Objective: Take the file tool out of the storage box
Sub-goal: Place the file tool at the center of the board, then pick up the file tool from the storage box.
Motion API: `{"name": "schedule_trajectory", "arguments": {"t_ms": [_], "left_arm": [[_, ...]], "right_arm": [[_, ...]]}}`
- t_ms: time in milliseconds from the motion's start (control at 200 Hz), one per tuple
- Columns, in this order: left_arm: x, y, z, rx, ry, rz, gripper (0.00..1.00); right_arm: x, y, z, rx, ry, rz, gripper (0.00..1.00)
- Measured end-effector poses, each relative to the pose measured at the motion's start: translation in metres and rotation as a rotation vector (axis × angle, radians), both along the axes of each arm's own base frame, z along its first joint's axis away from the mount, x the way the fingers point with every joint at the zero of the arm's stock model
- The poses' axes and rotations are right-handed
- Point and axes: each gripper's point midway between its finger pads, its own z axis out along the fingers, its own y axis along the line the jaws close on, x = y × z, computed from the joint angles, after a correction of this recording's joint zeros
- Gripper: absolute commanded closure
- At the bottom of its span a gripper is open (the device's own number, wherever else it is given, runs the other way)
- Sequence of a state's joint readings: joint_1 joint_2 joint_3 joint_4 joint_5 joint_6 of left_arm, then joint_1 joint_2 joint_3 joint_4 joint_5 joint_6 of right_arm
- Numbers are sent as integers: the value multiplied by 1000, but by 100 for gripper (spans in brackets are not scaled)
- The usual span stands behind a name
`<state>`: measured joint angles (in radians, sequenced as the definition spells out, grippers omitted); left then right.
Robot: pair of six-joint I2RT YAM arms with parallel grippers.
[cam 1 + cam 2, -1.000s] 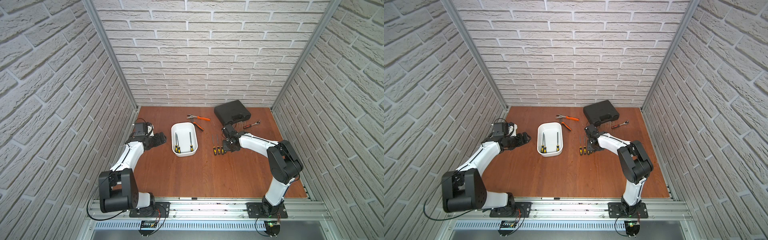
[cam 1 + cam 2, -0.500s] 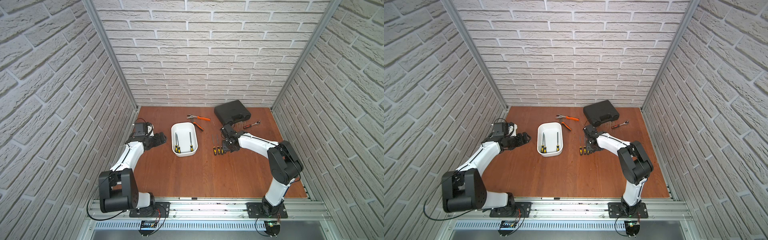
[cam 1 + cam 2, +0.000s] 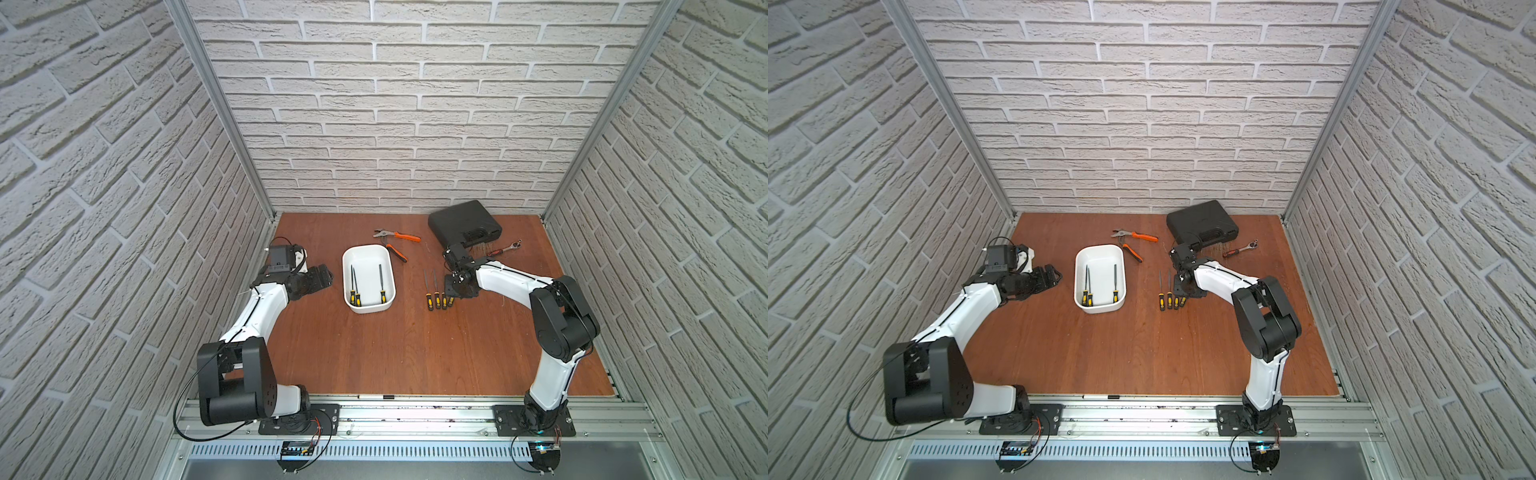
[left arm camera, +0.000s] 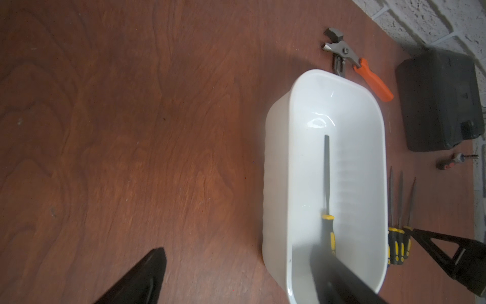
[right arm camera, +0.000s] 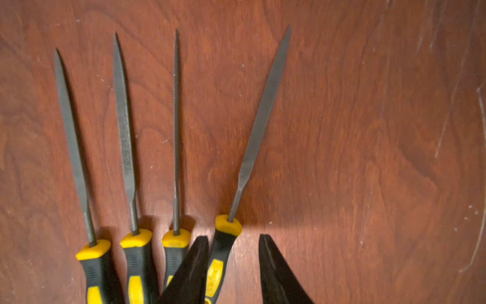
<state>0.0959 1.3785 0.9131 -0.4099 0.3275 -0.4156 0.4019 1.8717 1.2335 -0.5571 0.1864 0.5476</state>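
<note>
The white storage box [image 3: 348, 259] [image 3: 1080, 266] stands at mid-table, and three yellow-and-black file tools [image 3: 381, 284] lie in it. The left wrist view shows only one of these files [image 4: 327, 184] in the box [image 4: 276, 171]. Several more files [image 3: 428, 291] lie in a row on the table to its right. My right gripper [image 5: 232, 237] [image 3: 451, 291] is open low over their handles. The outermost file [image 5: 263, 118] rests on the wood between its fingers, with a gap on one side. My left gripper [image 4: 238, 252] [image 3: 320, 280] is open at the box's left wall.
A black case [image 3: 463, 224] sits at the back right, with a ratchet wrench [image 3: 505, 248] beside it. Orange-handled pliers [image 3: 397, 237] lie just behind the box. Brick walls close in the table on three sides.
My right gripper has gone from shut to open, its fingers now around the outermost file, which still lies on the table. The left arm has not moved.
</note>
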Motion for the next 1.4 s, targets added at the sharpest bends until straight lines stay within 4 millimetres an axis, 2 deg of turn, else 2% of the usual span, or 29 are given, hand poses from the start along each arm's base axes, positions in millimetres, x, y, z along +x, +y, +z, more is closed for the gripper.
{"name": "schedule_trajectory", "arguments": {"t_ms": [195, 410, 600, 790, 1035, 1135, 1215, 1315, 1400], "left_arm": [[0, 0, 0, 1, 0, -1, 9], [0, 0, 0, 3, 0, -2, 8], [0, 0, 0, 3, 0, -2, 9], [0, 0, 0, 3, 0, -2, 9], [0, 0, 0, 3, 0, -2, 9], [0, 0, 0, 3, 0, -2, 9], [0, 0, 0, 3, 0, -2, 9], [0, 0, 0, 2, -1, -2, 9], [0, 0, 0, 2, -3, -2, 9]], "right_arm": [[2, 4, -12, 10, 28, -1, 67], [1, 6, -14, 23, 35, -8, 84], [1, 6, -14, 23, 35, -6, 86], [1, 7, -14, 23, 36, -1, 84], [-2, 2, -12, -15, 51, 26, 65], [2, 0, 1, -37, 36, 43, 63], [9, 0, 21, -45, 2, 56, 63], [22, 8, 57, -66, -64, 92, 61], [38, 36, 100, -79, -155, 171, 60]]}}
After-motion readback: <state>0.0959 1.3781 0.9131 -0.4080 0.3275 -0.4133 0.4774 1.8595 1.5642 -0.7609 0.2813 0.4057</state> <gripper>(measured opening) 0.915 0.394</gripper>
